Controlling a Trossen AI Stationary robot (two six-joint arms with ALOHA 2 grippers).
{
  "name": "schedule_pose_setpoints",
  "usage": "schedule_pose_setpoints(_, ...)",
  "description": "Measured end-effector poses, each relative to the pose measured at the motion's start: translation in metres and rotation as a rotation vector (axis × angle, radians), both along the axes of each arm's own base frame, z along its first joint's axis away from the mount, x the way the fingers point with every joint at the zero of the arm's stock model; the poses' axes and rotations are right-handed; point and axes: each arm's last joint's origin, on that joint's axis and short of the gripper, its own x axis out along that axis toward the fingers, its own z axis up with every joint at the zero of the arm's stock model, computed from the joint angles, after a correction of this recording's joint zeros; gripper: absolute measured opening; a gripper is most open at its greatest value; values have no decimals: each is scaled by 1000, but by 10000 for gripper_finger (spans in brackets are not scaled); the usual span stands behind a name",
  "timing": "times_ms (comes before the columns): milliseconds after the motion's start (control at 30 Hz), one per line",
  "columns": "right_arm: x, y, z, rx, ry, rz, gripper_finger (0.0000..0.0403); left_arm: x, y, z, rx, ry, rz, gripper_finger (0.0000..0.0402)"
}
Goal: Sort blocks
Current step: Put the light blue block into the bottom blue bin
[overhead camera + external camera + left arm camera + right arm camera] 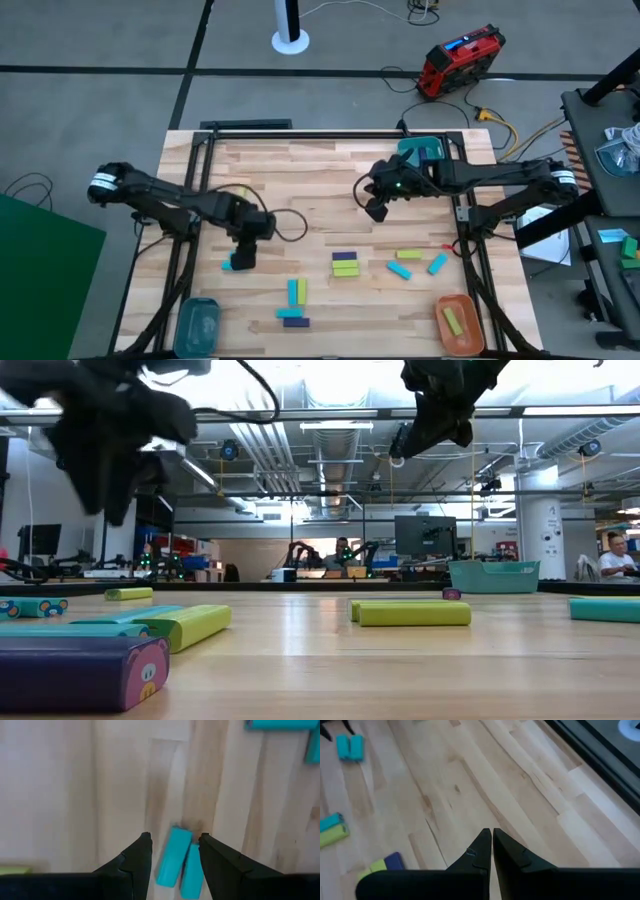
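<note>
Two cyan blocks (176, 862) side by side on the desk (300, 170), between spread left gripper (175, 851) fingers.
Right gripper (492, 849) pressed together, empty, above bare wood farther back.

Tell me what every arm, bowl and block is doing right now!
left gripper: open, straddling two cyan blocks lying side by side.
right gripper: shut, empty, raised above the table.
orange bowl: holds one yellow-green block.
teal bowl: contents unclear.
purple block: lying flat on the table.
other blocks: lying loose, unsorted.
</note>
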Motion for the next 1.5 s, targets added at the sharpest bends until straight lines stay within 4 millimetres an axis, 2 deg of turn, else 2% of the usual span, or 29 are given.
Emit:
schedule_pose_setpoints(300, 0, 0, -5, 3, 22, -2, 9, -14, -15, -27, -35, 47, -58, 142)
schedule_pose_setpoints(467, -1, 0, -6, 2, 30, -1, 9, -19, -14, -42, -39, 58, -20, 142)
schedule_pose_setpoints(767, -1, 0, -6, 1, 34, -1, 9, -22, -13, -56, -45, 31, -2, 142)
schedule_pose_setpoints(1133, -1, 0, -7, 0, 36, -2, 9, -18, -14, -58, -54, -33, -33, 142)
schedule_pose_setpoints(1500, -2, -1, -9, 0, 42, -6, 9, -22, -13, -63, -52, -16, -25, 146)
